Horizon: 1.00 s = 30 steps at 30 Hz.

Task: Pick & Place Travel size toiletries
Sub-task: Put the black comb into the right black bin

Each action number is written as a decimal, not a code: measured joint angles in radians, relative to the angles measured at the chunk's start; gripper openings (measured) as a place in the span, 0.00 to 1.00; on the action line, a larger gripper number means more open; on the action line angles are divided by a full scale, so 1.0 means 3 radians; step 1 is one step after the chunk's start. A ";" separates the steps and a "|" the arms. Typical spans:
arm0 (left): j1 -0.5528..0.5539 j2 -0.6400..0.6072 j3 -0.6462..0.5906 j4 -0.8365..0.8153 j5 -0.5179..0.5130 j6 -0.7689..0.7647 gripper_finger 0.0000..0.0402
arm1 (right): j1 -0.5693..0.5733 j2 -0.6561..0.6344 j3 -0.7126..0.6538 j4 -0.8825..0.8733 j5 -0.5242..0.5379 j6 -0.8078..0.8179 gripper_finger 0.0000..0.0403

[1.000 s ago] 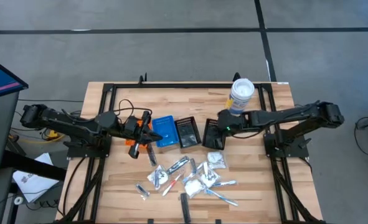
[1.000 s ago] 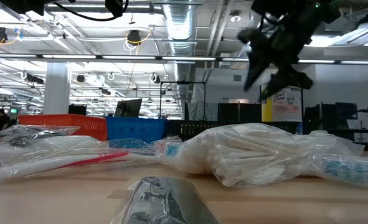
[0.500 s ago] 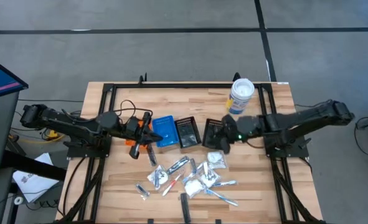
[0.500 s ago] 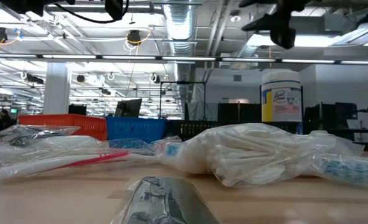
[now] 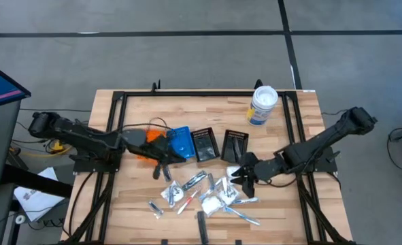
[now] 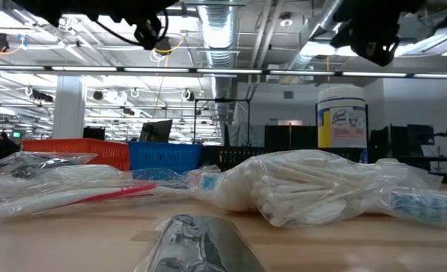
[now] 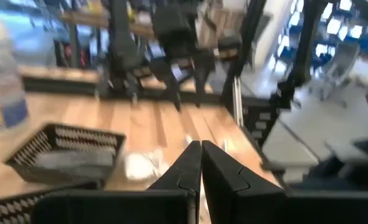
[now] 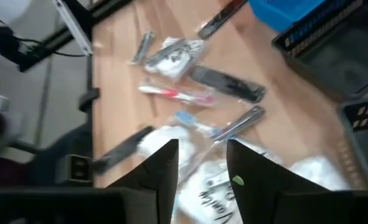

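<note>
Nearest the front edge of the counter (image 5: 269, 224) lies the heap of travel size toiletries (image 5: 207, 194): silvery sachets, white crinkly packets, slim wrapped sticks and a few black pieces, overlapping one another. The right claw (image 5: 241, 175) hangs over the heap's right edge, well above a white packet (image 5: 237, 175), its fingers apart with nothing between them. The left claw (image 5: 165, 168), fingers pressed together and empty, sits at the heap's upper left.

The likely trouble is the pile itself: the wrappers are slick and tangled, so a closing claw could pinch two items, or skid off the film and scatter neighbours toward the counter edge.

Behind the heap stand an orange bin (image 5: 146, 139), a blue bin (image 5: 179, 143) and two black bins (image 5: 205, 145), close enough to crowd a lift. Farther back, the white tub (image 5: 262, 105) stands well apart.
</note>
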 joint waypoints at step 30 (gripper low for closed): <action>-0.0722 0.1694 0.0438 -0.0594 -0.1189 -0.0943 0.28 | 0.0154 0.1407 0.0003 0.1393 0.0629 -0.0977 0.30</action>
